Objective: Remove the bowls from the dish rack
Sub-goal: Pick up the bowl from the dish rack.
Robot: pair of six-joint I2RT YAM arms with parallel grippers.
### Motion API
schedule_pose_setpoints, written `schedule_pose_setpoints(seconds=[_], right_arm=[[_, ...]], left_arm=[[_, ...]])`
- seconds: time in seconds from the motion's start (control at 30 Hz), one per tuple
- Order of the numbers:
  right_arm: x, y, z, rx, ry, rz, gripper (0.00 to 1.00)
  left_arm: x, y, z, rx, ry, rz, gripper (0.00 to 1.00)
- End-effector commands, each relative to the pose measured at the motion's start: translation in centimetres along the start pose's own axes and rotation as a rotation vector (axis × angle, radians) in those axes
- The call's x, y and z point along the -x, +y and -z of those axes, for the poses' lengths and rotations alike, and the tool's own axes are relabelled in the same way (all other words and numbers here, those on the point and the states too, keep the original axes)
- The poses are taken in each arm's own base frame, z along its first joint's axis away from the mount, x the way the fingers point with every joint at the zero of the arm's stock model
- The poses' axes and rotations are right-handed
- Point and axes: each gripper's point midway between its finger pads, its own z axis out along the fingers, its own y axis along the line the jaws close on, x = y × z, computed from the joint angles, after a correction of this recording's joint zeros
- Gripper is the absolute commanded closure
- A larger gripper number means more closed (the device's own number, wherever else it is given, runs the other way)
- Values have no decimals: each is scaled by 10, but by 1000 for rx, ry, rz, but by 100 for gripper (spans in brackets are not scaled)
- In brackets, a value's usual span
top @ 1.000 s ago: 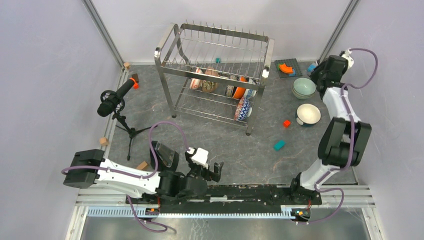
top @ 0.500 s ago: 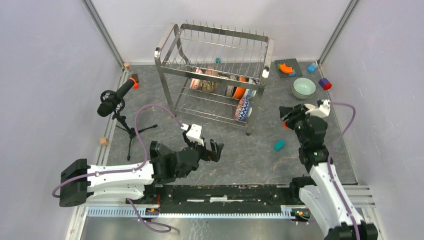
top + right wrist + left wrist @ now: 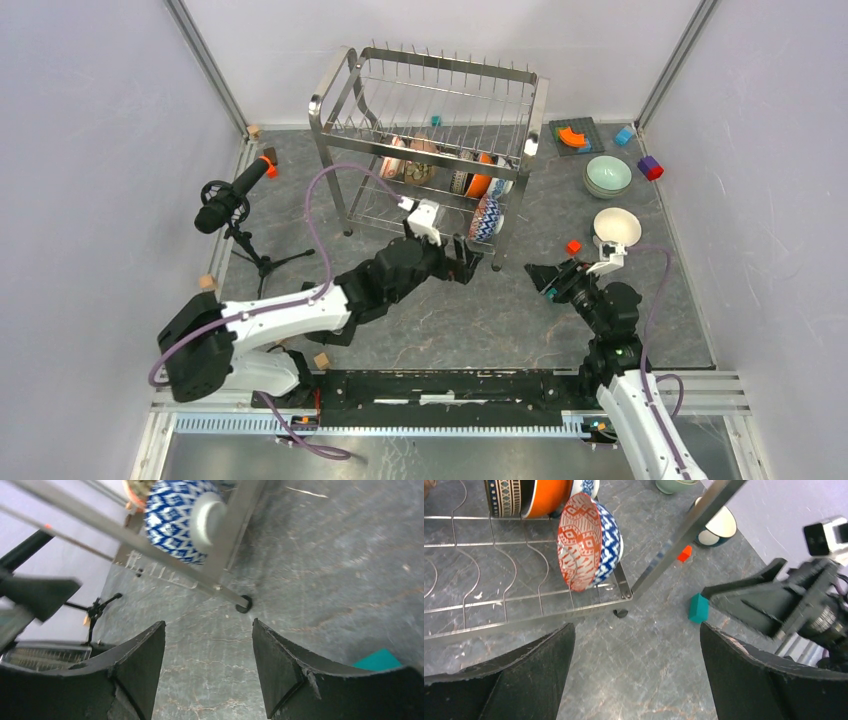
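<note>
— While the left gripper [image 3: 468, 262] hangs with its jaws spread wide and nothing in them, what lies ahead of it?

— The near right corner of the dish rack [image 3: 335, 85]. On the lower tier there, a red-patterned bowl [image 3: 576, 540] stands on edge between the wires. Its outside is blue and white. The gripper is just short of the rack and doesn't touch the bowl.

— And further along that tier?

— An orange bowl [image 3: 544, 495] on edge, pressed against a striped bowl [image 3: 504, 495], both deeper in the rack.

— The right gripper [image 3: 545, 278]?

— Its jaws are parted too, and empty. It sits low over the grey table [image 3: 480, 320], pointing at the same rack corner from the right. A teal block [image 3: 698, 608] lies just beside it.

— Any bowls outside the rack?

— Yes, upright on the table to the right of it. A stack of pale green bowls [image 3: 608, 175] sits near the back and a cream bowl [image 3: 617, 227] nearer the arms. A small red block [image 3: 573, 247] lies just left of the cream one. Neither gripper touches them.
</note>
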Motion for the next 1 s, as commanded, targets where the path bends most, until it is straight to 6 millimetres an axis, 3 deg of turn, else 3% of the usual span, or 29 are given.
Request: schedule_pose_setpoints(seconds=[0.0, 0.17, 0.27, 0.53, 0.77, 0.97], right_arm=[[-6, 35, 7, 222, 11, 162, 31], [-10, 41, 11, 278, 16, 213, 31], [-19, 35, 11, 284, 13, 194, 32], [-34, 40, 16, 376, 26, 187, 33], [-42, 40, 18, 401, 48, 192, 35], [-41, 46, 20, 424, 51, 205, 36]], left_arm=[[16, -3, -31, -42, 2, -48, 0], [19, 12, -61, -105, 35, 71, 2], [25, 19, -77, -139, 53, 123, 4], [32, 16, -98, -246, 78, 155, 7], [15, 13, -115, -294, 125, 188, 13], [8, 29, -130, -226, 92, 211, 16]])
